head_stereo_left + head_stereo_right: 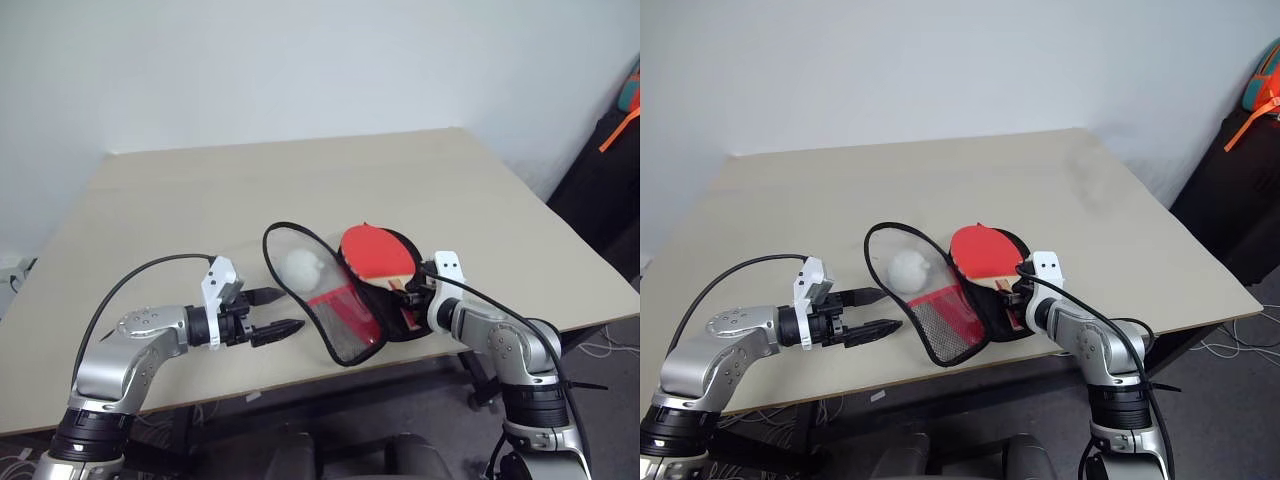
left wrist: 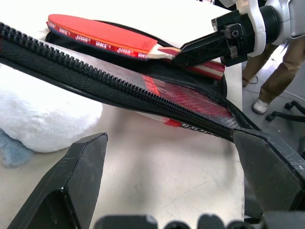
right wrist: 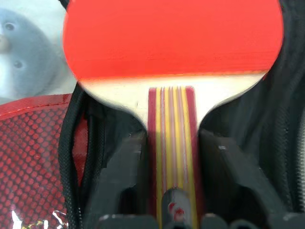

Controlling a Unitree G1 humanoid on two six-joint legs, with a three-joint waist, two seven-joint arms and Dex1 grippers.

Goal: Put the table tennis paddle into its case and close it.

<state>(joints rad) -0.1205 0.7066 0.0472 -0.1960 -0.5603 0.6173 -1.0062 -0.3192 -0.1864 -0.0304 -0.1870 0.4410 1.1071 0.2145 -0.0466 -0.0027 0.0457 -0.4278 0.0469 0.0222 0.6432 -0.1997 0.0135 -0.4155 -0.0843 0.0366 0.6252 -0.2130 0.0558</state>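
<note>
Fingers of the right gripper [image 3: 172, 157] sit on both sides of the paddle [image 1: 376, 252] handle, close against it, but I cannot tell if they pinch it. Its long line runs straight away from them, red face far, over the case's [image 1: 330, 300] black half. Left gripper [image 1: 273, 313], spread wide and holding nothing, points at the raised mesh half just beside it.
</note>
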